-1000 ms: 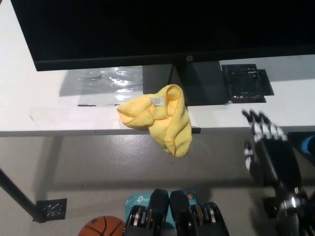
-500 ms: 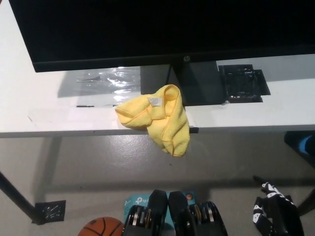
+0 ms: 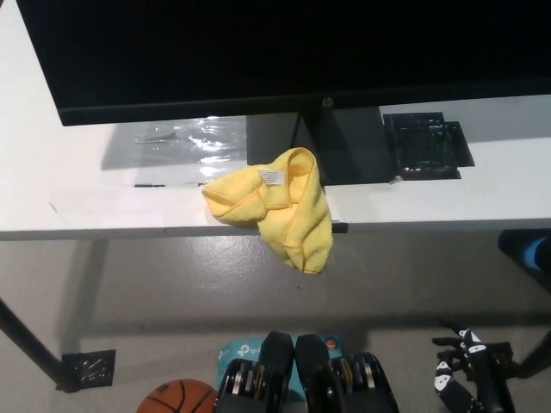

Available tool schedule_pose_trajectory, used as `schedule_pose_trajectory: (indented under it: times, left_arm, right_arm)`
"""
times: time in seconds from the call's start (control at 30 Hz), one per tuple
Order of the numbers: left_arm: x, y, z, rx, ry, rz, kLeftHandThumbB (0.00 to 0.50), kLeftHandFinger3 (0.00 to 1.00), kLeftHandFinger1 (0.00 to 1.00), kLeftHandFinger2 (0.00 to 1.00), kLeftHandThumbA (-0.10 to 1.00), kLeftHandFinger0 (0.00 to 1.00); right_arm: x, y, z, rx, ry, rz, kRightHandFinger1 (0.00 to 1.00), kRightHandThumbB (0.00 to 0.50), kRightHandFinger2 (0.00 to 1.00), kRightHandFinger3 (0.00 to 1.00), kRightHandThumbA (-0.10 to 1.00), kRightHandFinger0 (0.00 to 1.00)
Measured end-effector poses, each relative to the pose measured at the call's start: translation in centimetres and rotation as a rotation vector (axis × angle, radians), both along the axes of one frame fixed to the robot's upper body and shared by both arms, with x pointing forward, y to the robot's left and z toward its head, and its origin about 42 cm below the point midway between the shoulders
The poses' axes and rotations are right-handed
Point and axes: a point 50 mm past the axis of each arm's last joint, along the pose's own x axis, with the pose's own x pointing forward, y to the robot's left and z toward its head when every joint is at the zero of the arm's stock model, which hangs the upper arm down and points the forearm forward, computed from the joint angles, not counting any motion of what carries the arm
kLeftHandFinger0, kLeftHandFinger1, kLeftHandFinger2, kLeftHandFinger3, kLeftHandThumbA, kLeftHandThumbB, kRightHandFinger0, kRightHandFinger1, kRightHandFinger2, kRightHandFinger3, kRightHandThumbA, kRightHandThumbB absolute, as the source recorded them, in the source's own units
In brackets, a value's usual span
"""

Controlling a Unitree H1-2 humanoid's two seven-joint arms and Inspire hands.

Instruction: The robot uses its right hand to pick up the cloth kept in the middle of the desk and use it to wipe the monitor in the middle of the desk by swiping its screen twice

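A crumpled yellow cloth (image 3: 274, 205) lies at the white desk's front edge, one corner hanging over it, just in front of the monitor's stand. The black monitor (image 3: 284, 52) fills the top of the head view, its screen dark. My black right hand (image 3: 469, 374) is low at the bottom right, far below the desk and well away from the cloth, with its fingers apart and nothing in it. My white left hand is out of view.
The white desk (image 3: 86, 202) runs across the picture. A clear plastic wrapper (image 3: 185, 138) lies left of the stand and a black ribbed object (image 3: 426, 142) right of it. On the floor below are a basketball (image 3: 176, 397) and a blue thing (image 3: 535, 254).
My right hand has dropped from beside the desk's front edge at the right to the bottom right corner. The cloth has stayed where it was.
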Motion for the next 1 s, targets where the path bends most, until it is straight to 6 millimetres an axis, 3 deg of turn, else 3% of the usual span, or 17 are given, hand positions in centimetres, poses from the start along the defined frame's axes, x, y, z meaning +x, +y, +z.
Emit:
schedule_pose_trajectory:
  times: [0.37, 0.57, 0.63, 0.9, 0.93, 1.0]
  left_arm:
    - [0.2, -0.2, 0.4, 0.001, -0.012, -0.005, 0.0, 0.94, 0.56, 0.73, 0.28, 0.52]
    - [0.5, -0.2, 0.4, 0.0, -0.004, 0.0, 0.0, 0.96, 0.57, 0.72, 0.3, 0.53]
    - [0.5, -0.2, 0.3, -0.002, 0.002, 0.0, 0.0, 0.96, 0.57, 0.73, 0.3, 0.53]
    - [0.5, -0.2, 0.3, -0.002, 0.01, 0.003, 0.0, 0.93, 0.54, 0.7, 0.28, 0.5]
    - [0.5, -0.1, 0.3, -0.002, 0.01, 0.003, 0.001, 0.94, 0.54, 0.71, 0.31, 0.51]
    - [0.5, -0.2, 0.3, -0.001, 0.01, 0.002, 0.0, 0.95, 0.56, 0.72, 0.32, 0.52]
  right_arm:
    - [0.4, -0.2, 0.2, 0.074, -0.006, 0.0, 0.59, 0.078, 0.67, 0.86, -0.1, 0.52]
    - [1.0, -0.1, 0.6, 0.087, -0.018, 0.004, 0.64, 0.057, 0.75, 0.9, -0.1, 0.57]
    - [1.0, 0.0, 0.6, 0.093, -0.018, 0.008, 0.61, 0.081, 0.71, 0.87, -0.1, 0.54]
    - [1.6, 0.1, 0.8, 0.098, -0.023, 0.01, 0.58, 0.081, 0.69, 0.86, -0.1, 0.5]
    - [1.6, 0.1, 0.8, 0.1, -0.024, 0.011, 0.53, 0.087, 0.66, 0.86, -0.1, 0.43]
    - [1.8, 0.1, 0.9, 0.102, -0.027, 0.012, 0.51, 0.097, 0.65, 0.85, -0.1, 0.41]
